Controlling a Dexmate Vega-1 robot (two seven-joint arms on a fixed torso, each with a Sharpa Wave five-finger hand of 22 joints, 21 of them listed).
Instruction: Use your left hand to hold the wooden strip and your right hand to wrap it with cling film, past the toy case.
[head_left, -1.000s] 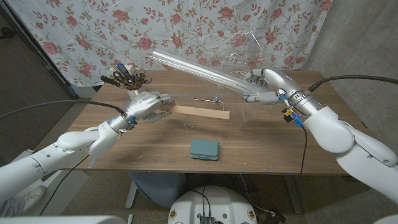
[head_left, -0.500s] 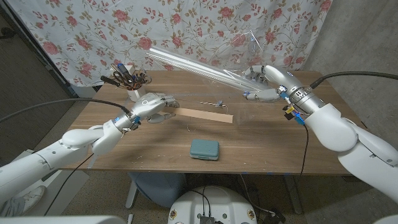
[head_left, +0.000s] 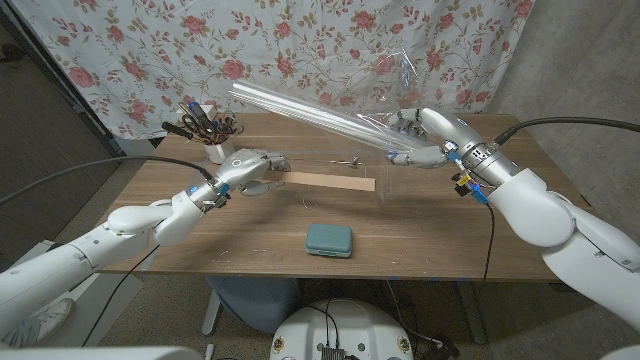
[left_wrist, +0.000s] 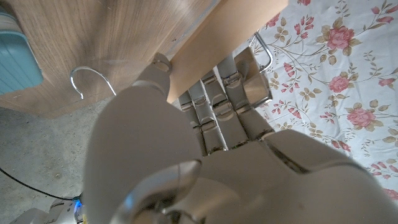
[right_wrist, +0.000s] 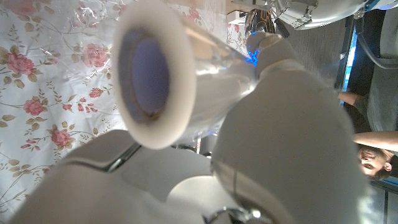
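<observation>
The wooden strip (head_left: 325, 181) was held up above the middle of the table (head_left: 430, 225), its near end gripped in the closed fingers of the left hand (head_left: 252, 170). The right hand (head_left: 425, 139) had its fingers wrapped around one end of the cling film roll (head_left: 310, 110), held up over the far side of the table with loose film trailing off it. The teal toy case (head_left: 329, 240) sat apart, toward the front edge, and a cup of tools (head_left: 207, 128) stood at the back left.

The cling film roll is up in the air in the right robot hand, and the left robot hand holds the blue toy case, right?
Not quite. In the head view the left robot hand holds the wooden strip; the blue toy case lies alone on the table. The right robot hand does hold the cling film roll up.
</observation>
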